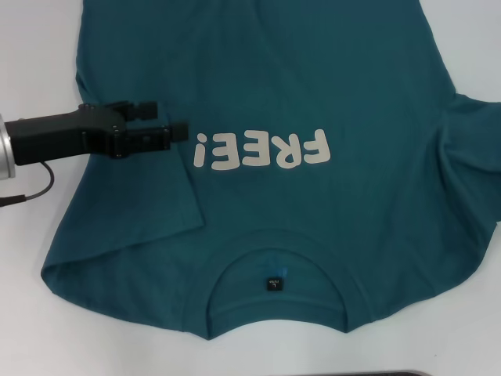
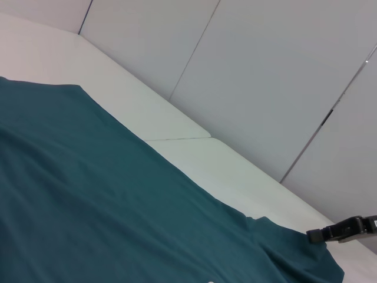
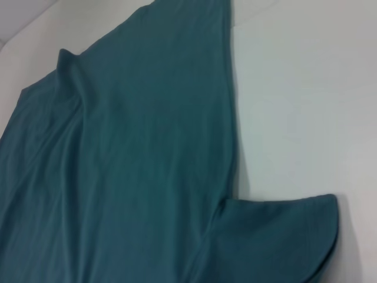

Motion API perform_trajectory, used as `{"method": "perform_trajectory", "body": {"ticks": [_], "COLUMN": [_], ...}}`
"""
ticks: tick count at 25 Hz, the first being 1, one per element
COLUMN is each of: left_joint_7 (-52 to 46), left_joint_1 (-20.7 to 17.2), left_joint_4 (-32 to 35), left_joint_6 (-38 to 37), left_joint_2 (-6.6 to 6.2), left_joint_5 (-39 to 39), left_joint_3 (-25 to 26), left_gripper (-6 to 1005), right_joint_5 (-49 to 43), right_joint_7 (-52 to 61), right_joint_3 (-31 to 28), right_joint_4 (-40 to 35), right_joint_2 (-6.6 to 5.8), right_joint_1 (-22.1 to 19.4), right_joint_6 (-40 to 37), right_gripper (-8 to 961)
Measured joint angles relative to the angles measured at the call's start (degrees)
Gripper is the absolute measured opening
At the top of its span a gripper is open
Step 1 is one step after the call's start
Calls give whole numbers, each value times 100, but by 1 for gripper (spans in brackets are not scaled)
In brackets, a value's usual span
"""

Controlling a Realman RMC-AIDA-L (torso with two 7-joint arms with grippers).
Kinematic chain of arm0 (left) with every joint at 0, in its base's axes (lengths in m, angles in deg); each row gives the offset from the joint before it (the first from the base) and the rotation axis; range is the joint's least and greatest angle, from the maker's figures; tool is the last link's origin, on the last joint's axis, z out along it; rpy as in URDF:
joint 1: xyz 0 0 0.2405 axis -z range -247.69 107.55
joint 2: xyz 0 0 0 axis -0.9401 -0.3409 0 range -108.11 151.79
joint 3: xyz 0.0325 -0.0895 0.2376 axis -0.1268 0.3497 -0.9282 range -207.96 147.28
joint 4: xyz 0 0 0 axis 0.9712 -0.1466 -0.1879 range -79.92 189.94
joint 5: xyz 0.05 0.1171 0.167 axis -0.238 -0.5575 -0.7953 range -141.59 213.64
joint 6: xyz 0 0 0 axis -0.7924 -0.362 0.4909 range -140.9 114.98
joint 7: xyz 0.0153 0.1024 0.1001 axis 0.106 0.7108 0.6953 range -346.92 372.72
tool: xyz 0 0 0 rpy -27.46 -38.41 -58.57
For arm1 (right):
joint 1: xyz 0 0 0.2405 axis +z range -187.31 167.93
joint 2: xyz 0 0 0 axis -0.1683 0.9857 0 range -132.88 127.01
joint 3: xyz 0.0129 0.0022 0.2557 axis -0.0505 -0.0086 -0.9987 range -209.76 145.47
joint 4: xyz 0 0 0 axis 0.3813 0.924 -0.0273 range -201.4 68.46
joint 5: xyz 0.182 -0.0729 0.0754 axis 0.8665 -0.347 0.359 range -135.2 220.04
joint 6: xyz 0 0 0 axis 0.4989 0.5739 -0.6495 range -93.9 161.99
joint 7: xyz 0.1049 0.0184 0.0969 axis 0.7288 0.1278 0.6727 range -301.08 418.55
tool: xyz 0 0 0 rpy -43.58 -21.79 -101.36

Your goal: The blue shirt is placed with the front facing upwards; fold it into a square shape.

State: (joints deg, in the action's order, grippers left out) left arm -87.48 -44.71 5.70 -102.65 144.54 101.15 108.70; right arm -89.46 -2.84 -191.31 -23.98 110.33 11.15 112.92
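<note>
At the left edge of the head view we see the left gripper (image 1: 168, 125) reaching in from the left over the shirt's left side, its two black fingers (image 1: 174, 132) lying apart with a wide gap between them and nothing held. A thin black cable (image 1: 35, 189) curls below the arm on the white table (image 1: 31, 313). The blue shirt (image 1: 313, 86) lies spread front-up across the middle of the frame, collar (image 1: 278, 270) toward the lower edge with a small black neck label (image 1: 273, 283) inside it. The left sleeve (image 1: 129, 211) is folded in over the body, just below the gripper. The off-white "FREE!" lettering (image 1: 262, 150) sits at the centre, reading upside down, just right of the fingertips. At the far right the other sleeve (image 1: 473, 157) is bunched in folds at the frame's edge. In the left wrist view the right gripper (image 2: 344, 230) shows small at the lower right, near the shirt's edge; we cannot tell how its fingers stand.
</note>
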Motion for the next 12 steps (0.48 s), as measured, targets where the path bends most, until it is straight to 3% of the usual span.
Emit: {"method": "perform_trajectory", "body": {"ticks": [12], "left_joint_7": [-28], "left_joint_1": [8], "left_joint_4": [1], "left_joint_6": [-4], "left_joint_2": [50], "left_joint_5": [0], "left_joint_3": [0], "left_gripper": [903], "right_joint_5": [347], "right_joint_7": [2], "right_joint_3": [-167], "right_joint_4": [310], "right_joint_2": [-47], "right_joint_1": [-213], "right_joint_6": [100], "right_gripper": [18]}}
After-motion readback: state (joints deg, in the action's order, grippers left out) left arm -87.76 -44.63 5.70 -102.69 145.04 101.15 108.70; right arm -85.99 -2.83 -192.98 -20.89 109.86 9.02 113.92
